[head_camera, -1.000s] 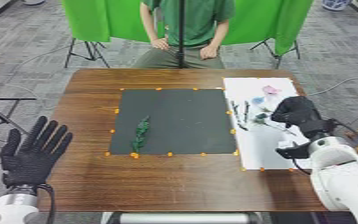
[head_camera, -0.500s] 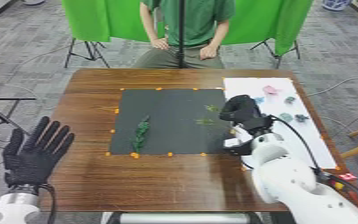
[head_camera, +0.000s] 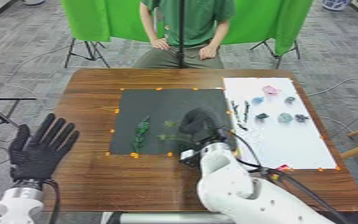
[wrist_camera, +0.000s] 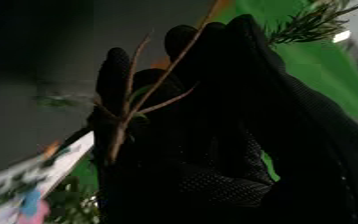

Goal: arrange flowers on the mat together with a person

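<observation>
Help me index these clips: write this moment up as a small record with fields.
Right hand: over the dark mat, holding a thin-stemmed sprig
Left hand: at the table's left side, fingers straight
On dark mat: one leafy green stem, toward its left side
On white sheet: pink flower, blue flower, other greenery
</observation>
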